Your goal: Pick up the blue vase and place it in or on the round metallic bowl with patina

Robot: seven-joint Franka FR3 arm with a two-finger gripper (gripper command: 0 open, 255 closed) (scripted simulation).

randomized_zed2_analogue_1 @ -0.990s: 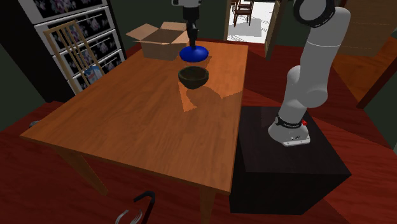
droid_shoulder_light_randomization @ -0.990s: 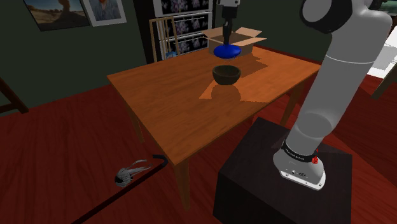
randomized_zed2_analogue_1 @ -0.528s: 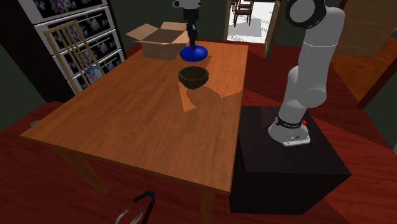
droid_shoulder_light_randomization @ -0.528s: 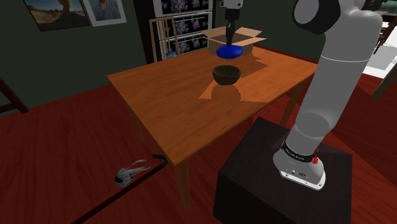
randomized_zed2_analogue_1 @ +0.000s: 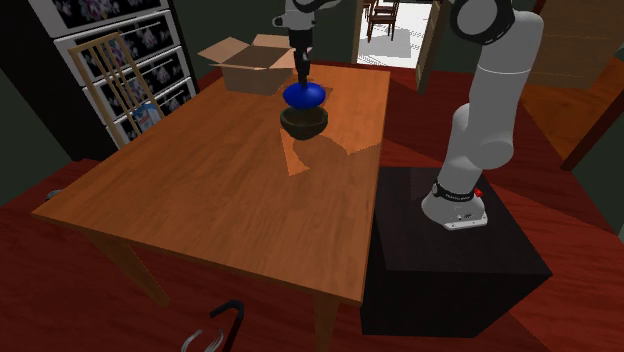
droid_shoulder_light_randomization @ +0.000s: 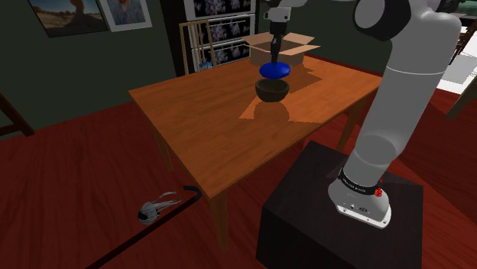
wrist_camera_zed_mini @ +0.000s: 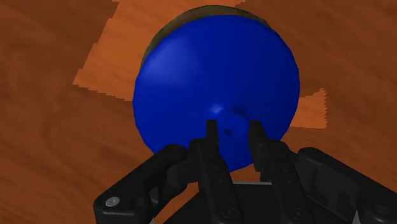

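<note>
Only lettering I can spot is a band on the white arm's base [droid_shoulder_light_randomization: 359, 186], too small to read. The arm rises tall off its stand and bends over the wooden table [droid_shoulder_light_randomization: 206, 134]. The black gripper [droid_shoulder_light_randomization: 275, 47] points straight down, fingers clamped on the top of the round blue vase [droid_shoulder_light_randomization: 275, 69]. The vase hangs right over the dark round bowl [droid_shoulder_light_randomization: 271, 92]; can't tell if they touch.

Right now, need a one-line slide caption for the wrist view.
Pincer shut on the blue vase, holding it right above the dark round bowl on the wooden table.
</note>
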